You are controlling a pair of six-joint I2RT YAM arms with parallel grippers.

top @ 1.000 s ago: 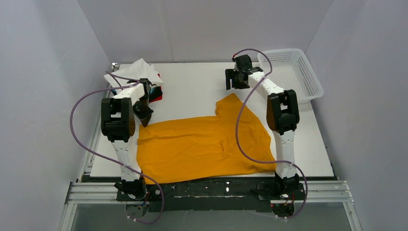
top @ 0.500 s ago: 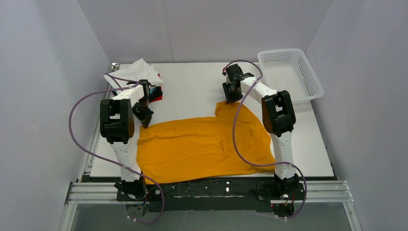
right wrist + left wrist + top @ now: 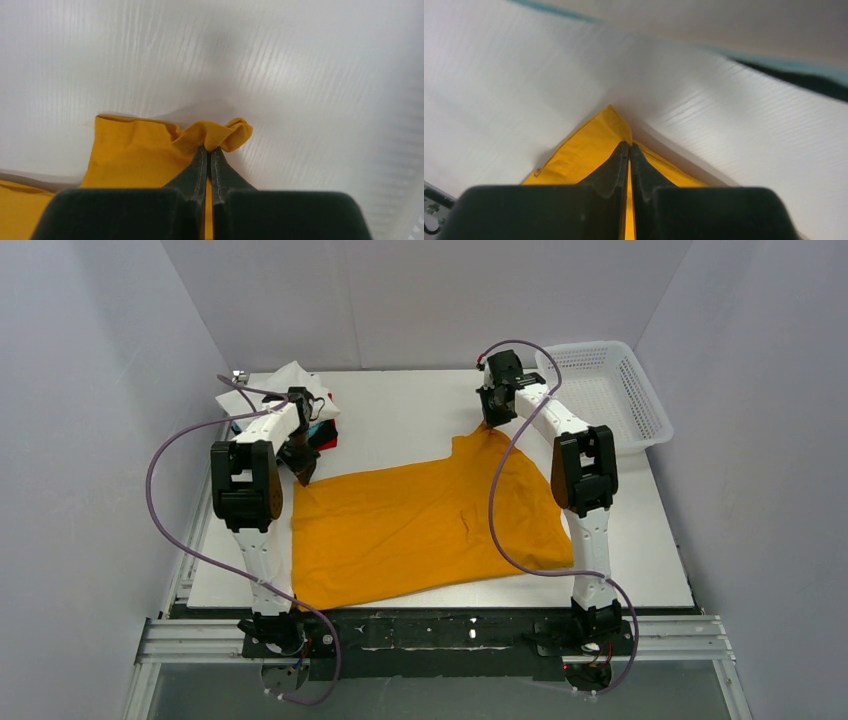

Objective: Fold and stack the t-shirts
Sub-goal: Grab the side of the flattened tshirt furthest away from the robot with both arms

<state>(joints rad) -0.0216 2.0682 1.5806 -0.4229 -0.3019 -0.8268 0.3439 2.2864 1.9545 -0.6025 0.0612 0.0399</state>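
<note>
Orange shirt (image 3: pixel 420 525): lying spread across the counter (image 3: pixel 400 420). Left pincer (image 3: pixel 303 472) is pointing down, clamping its far-left corner. Right pincer (image 3: pixel 490 425) is reaching far, pinching its bunched far-right corner.

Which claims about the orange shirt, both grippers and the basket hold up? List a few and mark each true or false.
1. The right gripper is shut on a bunched corner of the plain orange-yellow cloth t-shirt. True.
2. The left gripper hangs open above that shirt. False: it is shut on the shirt's edge.
3. The white plastic mesh basket stands at the far left of the white table. False: it is at the far right.
4. The shirt lies spread out between the two arms. True.
</note>
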